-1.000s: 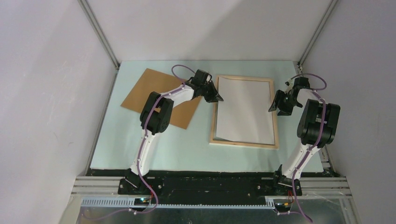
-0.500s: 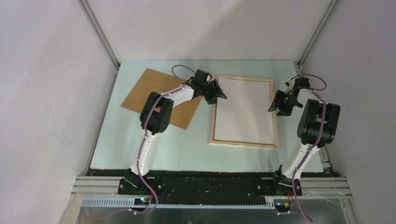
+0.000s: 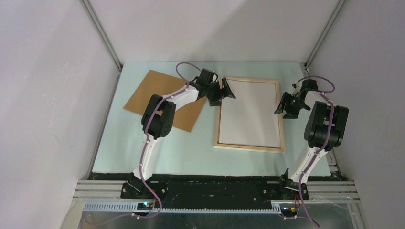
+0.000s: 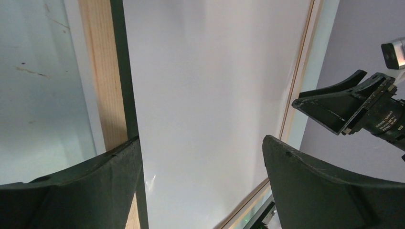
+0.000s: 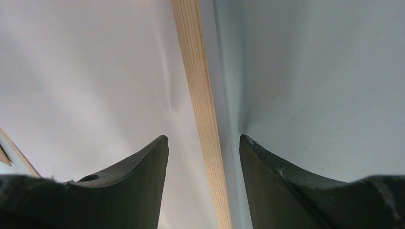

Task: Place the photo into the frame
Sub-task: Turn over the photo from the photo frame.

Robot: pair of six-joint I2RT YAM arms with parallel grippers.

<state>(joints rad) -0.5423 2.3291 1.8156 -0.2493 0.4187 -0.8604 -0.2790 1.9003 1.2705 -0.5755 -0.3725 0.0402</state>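
The frame [image 3: 217,129] lies back-up on the table, its pale wood edges showing. The photo [image 3: 249,113] rests inside it with its plain white back up, so the picture side is hidden. My left gripper [image 3: 225,93] hovers open over the frame's far left corner. In the left wrist view its jaws [image 4: 200,140] stand wide above the photo [image 4: 210,95] and the wood rail [image 4: 102,71], holding nothing. My right gripper [image 3: 282,106] is at the frame's right side. Its open jaws [image 5: 204,137] straddle the wood rail [image 5: 198,86] beside the photo [image 5: 95,71] without gripping it.
A plain brown backing board [image 3: 157,93] lies on the pale green table to the left of the frame, partly under my left arm. Grey walls close the table in at the back and on both sides. My right gripper [image 4: 344,107] shows across the frame in the left wrist view.
My left gripper has gone from shut to wide open and let go of the photo's left edge. The photo now lies flat inside the frame. The right arm has not moved.
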